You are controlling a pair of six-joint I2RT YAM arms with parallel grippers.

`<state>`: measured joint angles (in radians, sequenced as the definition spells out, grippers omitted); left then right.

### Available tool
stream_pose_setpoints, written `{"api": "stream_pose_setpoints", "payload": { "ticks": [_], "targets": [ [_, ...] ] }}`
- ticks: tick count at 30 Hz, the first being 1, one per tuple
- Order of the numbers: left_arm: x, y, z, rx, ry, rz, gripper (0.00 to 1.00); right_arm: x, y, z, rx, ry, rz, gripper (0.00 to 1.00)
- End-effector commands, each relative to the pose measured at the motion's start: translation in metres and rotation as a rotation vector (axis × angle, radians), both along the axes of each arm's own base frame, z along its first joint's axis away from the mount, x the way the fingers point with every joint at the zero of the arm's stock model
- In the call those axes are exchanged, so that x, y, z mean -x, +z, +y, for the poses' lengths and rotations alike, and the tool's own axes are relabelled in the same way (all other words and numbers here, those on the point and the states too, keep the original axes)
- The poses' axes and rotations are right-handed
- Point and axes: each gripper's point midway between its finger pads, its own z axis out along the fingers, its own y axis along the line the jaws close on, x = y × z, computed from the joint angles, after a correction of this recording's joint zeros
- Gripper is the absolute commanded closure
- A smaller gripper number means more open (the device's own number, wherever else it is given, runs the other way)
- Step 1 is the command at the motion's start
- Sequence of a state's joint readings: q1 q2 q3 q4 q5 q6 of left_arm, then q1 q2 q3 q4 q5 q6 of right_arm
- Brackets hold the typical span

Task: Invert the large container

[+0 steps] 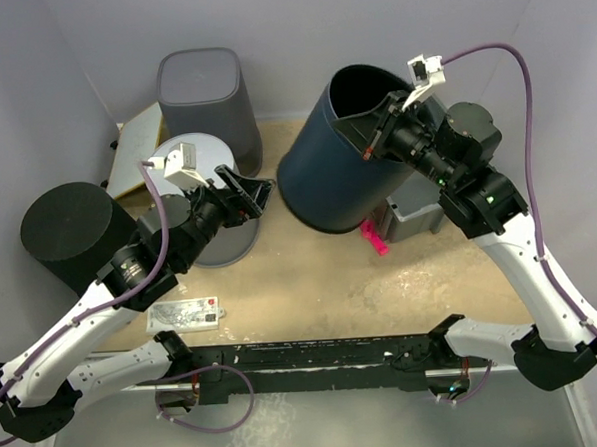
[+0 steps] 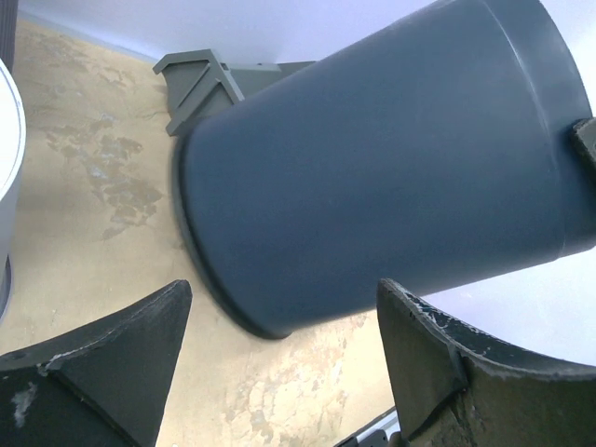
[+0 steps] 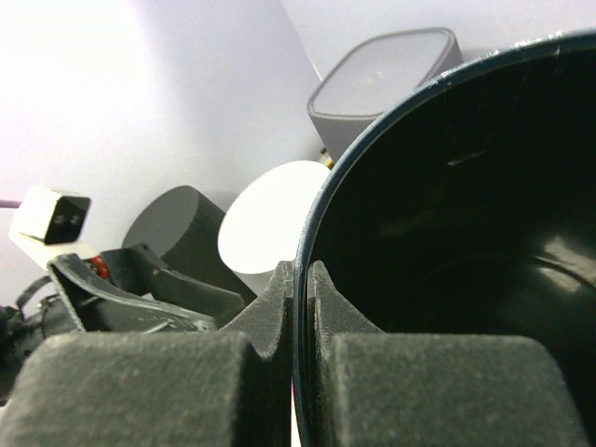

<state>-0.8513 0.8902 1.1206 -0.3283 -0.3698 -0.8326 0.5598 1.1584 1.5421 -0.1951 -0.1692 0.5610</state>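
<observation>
The large dark blue container [image 1: 340, 151] is tilted, its mouth up and to the right, held in the air above the tan table. My right gripper [image 1: 379, 129] is shut on its rim, one finger inside and one outside; the rim [image 3: 303, 307] runs between the fingers in the right wrist view. My left gripper [image 1: 260, 193] is open and empty, just left of the container's lower wall and apart from it. The left wrist view shows the container [image 2: 391, 168] lying slantwise ahead of the open fingers [image 2: 130, 354].
An upturned grey bin [image 1: 204, 93] stands at the back. A white-topped grey can [image 1: 200, 164] sits under my left arm, a black cylinder [image 1: 69, 236] far left. A grey box [image 1: 418, 212] and pink piece [image 1: 374, 237] lie right of the container. A white card [image 1: 186, 312] lies near front.
</observation>
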Motion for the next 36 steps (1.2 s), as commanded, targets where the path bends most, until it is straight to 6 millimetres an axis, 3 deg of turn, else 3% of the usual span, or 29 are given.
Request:
{"api": "stream_pose_setpoints", "payload": {
  "ticks": [1, 6, 12, 19, 27, 32, 36],
  "targets": [
    [-0.001, 0.013, 0.007, 0.032, 0.032, -0.027, 0.22, 0.022, 0.071, 0.010, -0.179, 0.115, -0.169, 1.00],
    [0.003, 0.018, 0.017, 0.039, 0.046, -0.032, 0.22, 0.016, 0.067, 0.019, -0.194, 0.140, -0.151, 1.00],
    [0.011, 0.016, 0.027, 0.047, 0.057, -0.027, 0.22, 0.005, 0.036, 0.030, -0.208, 0.155, -0.073, 1.00],
    [0.012, 0.005, 0.019, 0.033, 0.022, -0.007, 0.22, -0.007, 0.001, 0.033, -0.193, 0.125, 0.004, 1.00],
    [0.011, -0.029, 0.008, 0.001, -0.008, 0.067, 0.22, -0.010, -0.028, 0.032, -0.162, 0.106, 0.070, 1.00],
    [0.012, -0.063, 0.010, 0.029, 0.028, 0.158, 0.22, -0.014, -0.044, 0.027, -0.116, 0.066, 0.080, 1.00],
    [0.014, -0.091, 0.008, 0.032, 0.037, 0.231, 0.22, -0.024, -0.068, 0.015, -0.048, -0.020, 0.113, 1.00]
  ]
}}
